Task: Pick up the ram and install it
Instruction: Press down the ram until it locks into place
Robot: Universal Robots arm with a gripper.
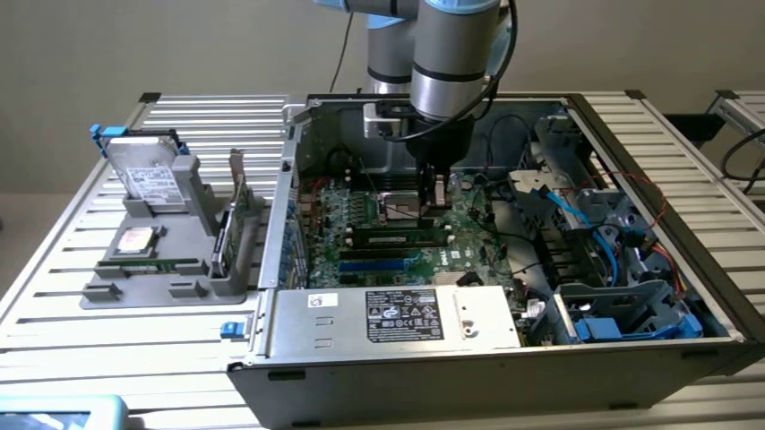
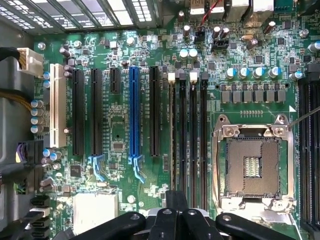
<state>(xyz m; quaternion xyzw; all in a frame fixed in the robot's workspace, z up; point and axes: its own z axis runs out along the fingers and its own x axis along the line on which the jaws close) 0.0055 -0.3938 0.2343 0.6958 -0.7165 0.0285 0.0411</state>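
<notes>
Hand [image 1: 438, 197] with fingers together, over green motherboard [image 1: 332, 240], open computer case [image 1: 478, 387], slatted metal table [image 1: 72, 327], beige wall [image 1: 179, 45]

Green ram [image 1: 400, 240] upright in slot

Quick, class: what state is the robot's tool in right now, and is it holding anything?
Tool: shut, poised over the motherboard inside the case; nothing visibly held.
</notes>
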